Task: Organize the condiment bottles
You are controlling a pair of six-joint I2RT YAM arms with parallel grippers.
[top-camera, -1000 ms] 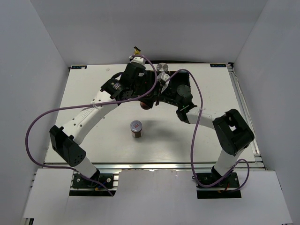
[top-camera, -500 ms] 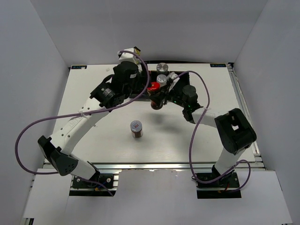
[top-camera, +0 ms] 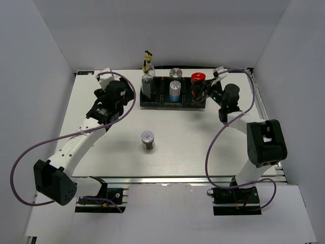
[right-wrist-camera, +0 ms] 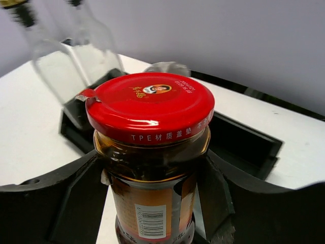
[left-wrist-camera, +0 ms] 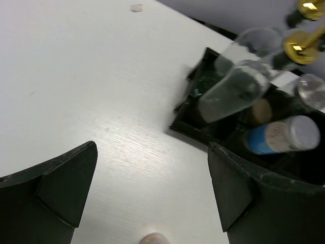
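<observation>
Condiment bottles are mostly gathered at the black tray (top-camera: pixel 172 105) near the back edge of the table (top-camera: pixel 101 152) in my overhead feed. A clear glass cruet (top-camera: pixel 147 85) with a gold-black pourer stands upright in the left compartment. The blue-labelled shaker (top-camera: pixel 174 91) is in the middle one. The red-capped jar (top-camera: pixel 198 84) is above the right one, and the right gripper (top-camera: pixel 206 91) holds it from the right side. The silver-lidded cylinder (top-camera: pixel 175 72) shows directly behind the shaker; I cannot tell whether it sits inside the tray or just past it. The small brown jar (top-camera: pixel 148 140) stands alone mid-table, well apart from the tray, with open tabletop all round it, and the left arm (top-camera: pixel 86 129) bends over the table's left half. On my left wrist feed the left gripper (left-wrist-camera: pixel 151 152) is spread wide, with only tabletop between its fingers. The tray's near corner lies ahead to the right, holding the cruet and a second cruet (left-wrist-camera: pixel 254 43) just behind it, both blurred and gold-tipped, with the shaker's blue label beyond. White table runs off to the left. On my right wrist feed the jar fills the frame: glossy red lid with printed lettering, dark contents, a barcode label low down. The black fingers (right-wrist-camera: pixel 84 195) flank it closely on both sides, pressing the glass. The tray wall runs behind the jar, and the cruets blur at upper left.
</observation>
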